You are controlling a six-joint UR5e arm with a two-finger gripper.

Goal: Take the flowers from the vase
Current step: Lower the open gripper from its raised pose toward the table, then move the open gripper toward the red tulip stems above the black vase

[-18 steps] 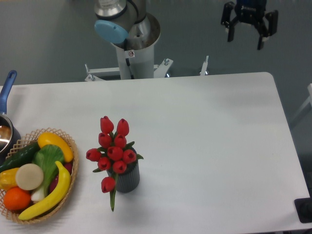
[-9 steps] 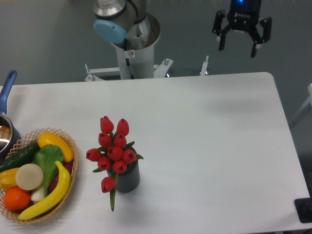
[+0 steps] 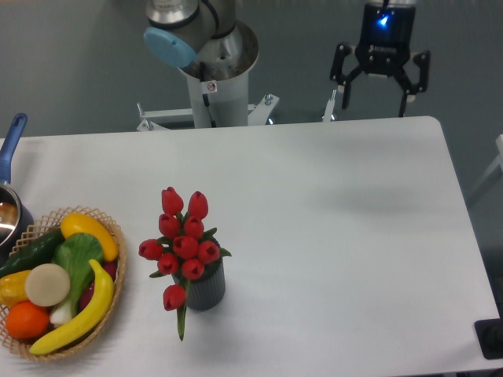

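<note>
The flowers (image 3: 183, 243) are a bunch of red tulips with green stems, standing in the vase (image 3: 206, 287), a small dark grey ribbed cylinder on the white table (image 3: 338, 228) at front left of centre. One bloom droops low at the vase's left side. My gripper (image 3: 376, 100) hangs high over the table's far edge, far to the upper right of the flowers. It is open with nothing between its fingers (image 3: 341, 93).
A wicker basket (image 3: 116, 271) of fruit and vegetables sits at the front left. A blue-handled pot (image 3: 9, 157) is at the left edge. The arm's base column (image 3: 216, 75) stands behind the table. A dark object (image 3: 490, 338) lies at the front right corner.
My gripper has moved left toward the table's far edge, staying open. The flowers and vase have not moved.
</note>
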